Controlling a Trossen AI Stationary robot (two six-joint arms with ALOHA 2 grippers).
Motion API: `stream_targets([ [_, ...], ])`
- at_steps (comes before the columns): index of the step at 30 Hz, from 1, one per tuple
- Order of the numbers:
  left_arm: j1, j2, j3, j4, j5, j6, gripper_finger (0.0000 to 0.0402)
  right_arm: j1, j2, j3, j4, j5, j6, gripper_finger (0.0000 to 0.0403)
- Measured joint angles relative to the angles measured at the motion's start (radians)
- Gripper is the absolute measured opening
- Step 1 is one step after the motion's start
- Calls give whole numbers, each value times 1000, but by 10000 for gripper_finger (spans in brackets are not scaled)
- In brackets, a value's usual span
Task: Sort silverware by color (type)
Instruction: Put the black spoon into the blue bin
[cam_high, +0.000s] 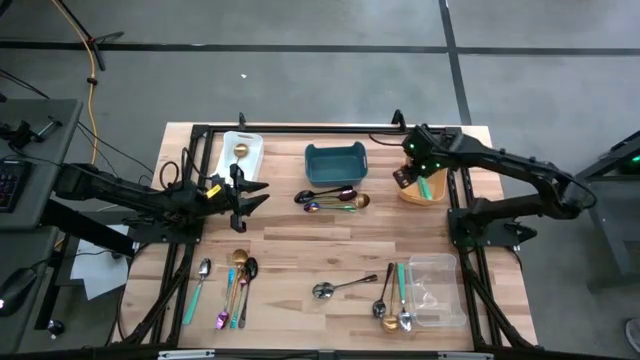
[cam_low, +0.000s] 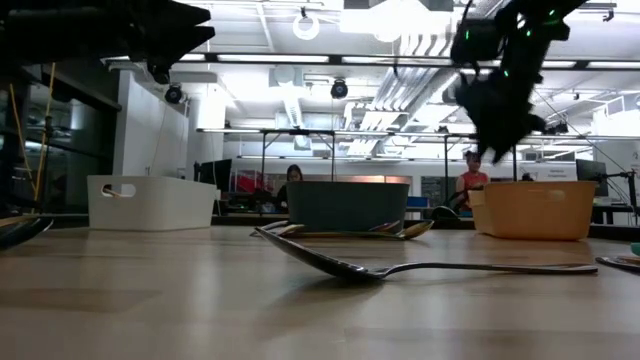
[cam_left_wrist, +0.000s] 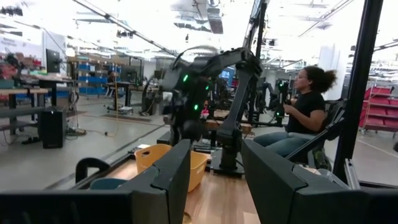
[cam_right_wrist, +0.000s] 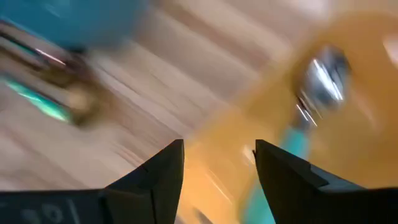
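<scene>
- While the right gripper (cam_high: 408, 177) hangs over the orange bin (cam_high: 434, 190), its fingers are spread and empty — a teal-handled spoon (cam_right_wrist: 297, 127) lies inside, apparently sorted.
- Left gripper (cam_high: 256, 195) waits parted, holding nothing, beside the white bin (cam_high: 251, 156).
- Unsorted silverware (cam_high: 332, 199) sits by the teal bin (cam_high: 335, 165); more lies along the near edge (cam_high: 228, 287), nothing blocking.

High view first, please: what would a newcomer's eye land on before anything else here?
Probably the right gripper, fingers open, hanging over the orange bin at the table's far right, where a teal-handled spoon lies inside. Next, the silverware scattered on the wooden table: a cluster in front of the teal bin and more along the near edge. The left gripper waits open near the white bin.
</scene>
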Motion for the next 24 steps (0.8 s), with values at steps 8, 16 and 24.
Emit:
stream_targets([
  [8, -1, 0, 0, -37, 0, -39, 136, 250, -36, -81, 543, -172, -2, 193],
  [16, -1, 0, 0, -38, 0, -39, 136, 440, 18, -158, 941, -175, -86, 193],
  [24, -1, 0, 0, -36, 0, -39, 136, 492, 43, -158, 973, -172, -79, 193],
])
